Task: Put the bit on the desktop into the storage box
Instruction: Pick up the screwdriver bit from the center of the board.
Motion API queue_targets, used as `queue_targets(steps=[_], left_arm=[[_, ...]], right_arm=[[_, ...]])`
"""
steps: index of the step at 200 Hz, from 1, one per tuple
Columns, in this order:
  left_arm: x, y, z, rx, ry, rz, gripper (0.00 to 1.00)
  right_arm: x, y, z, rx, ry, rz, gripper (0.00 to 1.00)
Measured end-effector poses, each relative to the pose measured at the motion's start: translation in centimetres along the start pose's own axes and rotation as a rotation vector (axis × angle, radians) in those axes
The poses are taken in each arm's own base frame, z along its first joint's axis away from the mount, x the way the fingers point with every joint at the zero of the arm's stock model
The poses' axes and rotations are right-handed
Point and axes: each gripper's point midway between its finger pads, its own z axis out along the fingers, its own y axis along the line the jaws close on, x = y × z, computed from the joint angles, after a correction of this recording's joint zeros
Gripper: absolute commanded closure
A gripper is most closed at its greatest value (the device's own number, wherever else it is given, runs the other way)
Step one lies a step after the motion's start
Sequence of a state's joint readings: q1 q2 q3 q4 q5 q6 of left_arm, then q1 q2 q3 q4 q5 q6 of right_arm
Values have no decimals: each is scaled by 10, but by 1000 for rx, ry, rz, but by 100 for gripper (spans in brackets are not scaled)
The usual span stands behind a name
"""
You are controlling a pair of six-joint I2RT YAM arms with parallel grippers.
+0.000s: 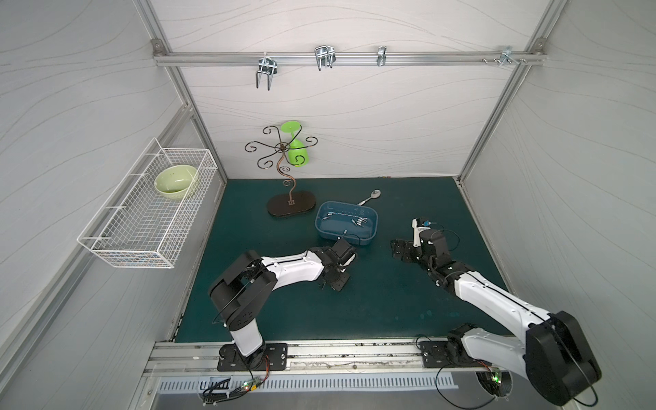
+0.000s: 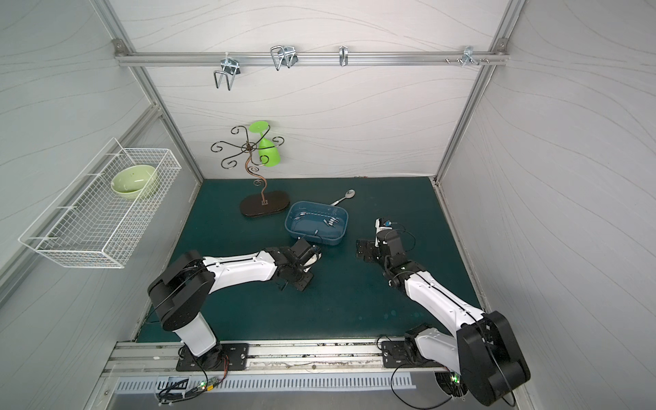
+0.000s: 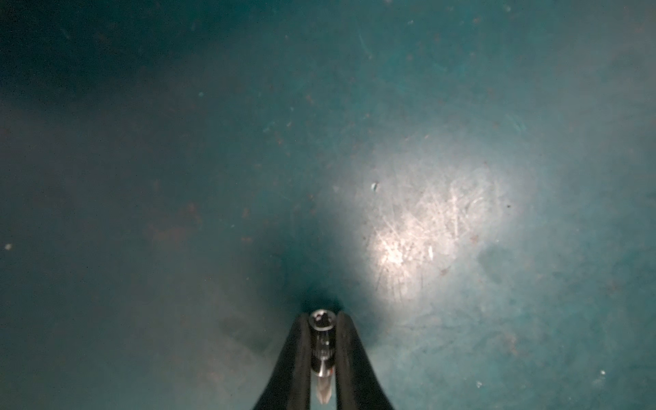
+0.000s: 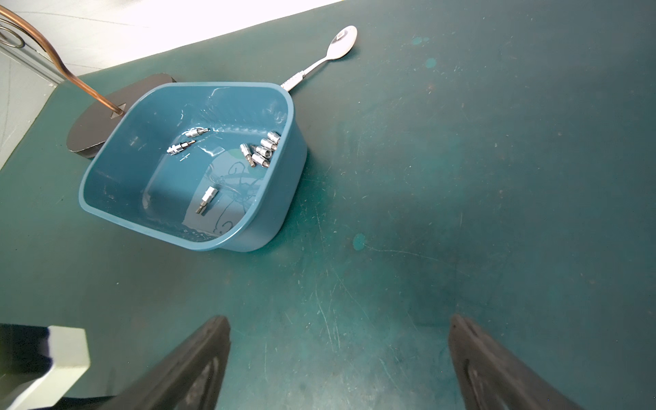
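Observation:
A small silver bit [image 3: 320, 340] is pinched between the black fingers of my left gripper [image 3: 321, 318], which is shut on it just above the desktop [image 3: 213, 142]. In both top views this gripper [image 1: 334, 283] [image 2: 299, 281] points down in front of the blue storage box [image 1: 374, 222] [image 2: 288, 227], and the bit is hidden under the wrist. Several silver bits [image 4: 261, 149] lie inside the box [image 4: 284, 198]. My right gripper [image 4: 339, 319] [image 1: 399, 250] hovers open and empty over bare desktop [image 4: 461, 177], to the right of the box.
A metal spoon [image 1: 371, 197] [image 4: 330, 53] lies behind the box. A curly wire cup stand [image 1: 291, 206] with a green goblet [image 1: 296, 149] stands at the back left. A white wire basket [image 1: 106, 245] on the left wall holds a green bowl [image 1: 175, 179].

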State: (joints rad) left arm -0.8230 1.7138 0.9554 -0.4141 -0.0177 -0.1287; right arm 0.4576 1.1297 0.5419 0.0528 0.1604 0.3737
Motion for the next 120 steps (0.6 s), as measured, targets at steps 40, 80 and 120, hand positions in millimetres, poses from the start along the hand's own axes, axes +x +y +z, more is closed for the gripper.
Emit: queue_targets(steps=[40,80,120], left_arm=[[-4,5,-5,-29,-18,-47,97],[-35,8,-31,-49,-113,-100,98],[-75,21,-58,-66,-224,-184,98]], right_arm=[[0,0,0,0,0,0,1],[0,0,0,0,0,0,1],[0,0,0,0,0,0,1]])
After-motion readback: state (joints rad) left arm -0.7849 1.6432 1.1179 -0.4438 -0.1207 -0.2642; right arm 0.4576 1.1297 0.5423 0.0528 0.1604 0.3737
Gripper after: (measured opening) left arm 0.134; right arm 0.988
